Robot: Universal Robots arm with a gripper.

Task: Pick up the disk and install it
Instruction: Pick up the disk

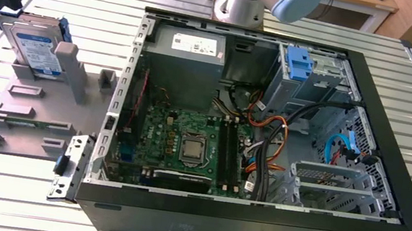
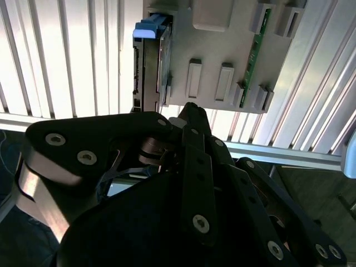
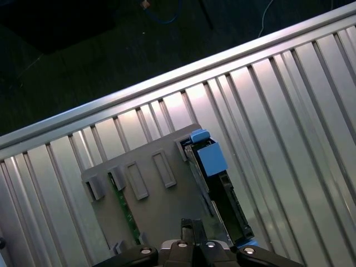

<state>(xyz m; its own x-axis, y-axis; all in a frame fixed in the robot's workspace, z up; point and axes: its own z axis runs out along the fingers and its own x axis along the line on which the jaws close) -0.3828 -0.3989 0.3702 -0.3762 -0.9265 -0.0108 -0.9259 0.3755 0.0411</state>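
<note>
Our black gripper (image 3: 192,227) hangs over the grey plastic parts stand (image 1: 30,117), pincer clenched on nothing. The silver rectangular disk (image 1: 36,49) w/ blue plastic carrier stands on edge in that stand, at the exterior view's left of the open black PC case (image 1: 254,230), apart from it. So nothing's done yet: pick-up & install both remain, we reckon.

The hand (image 2: 190,109) hangs closed, pointing downward.

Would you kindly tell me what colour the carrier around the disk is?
Blue; the carrier shows best in the first wrist view.
</note>
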